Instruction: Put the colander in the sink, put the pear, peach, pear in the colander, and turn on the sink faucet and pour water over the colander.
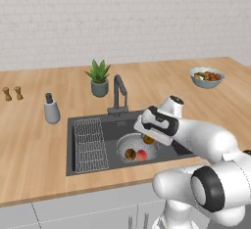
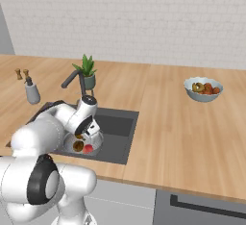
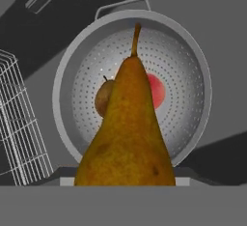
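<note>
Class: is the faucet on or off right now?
Off. No stream runs from the faucet into the sink; the colander looks dry.

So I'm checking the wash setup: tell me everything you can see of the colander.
The colander is a round, shallow, silvery-white metal bowl, perforated with tiny holes, with a smooth rim and a small loop handle. It sits upright on the sink floor beside the wire rack, holding a brown pear and the peach.
</note>
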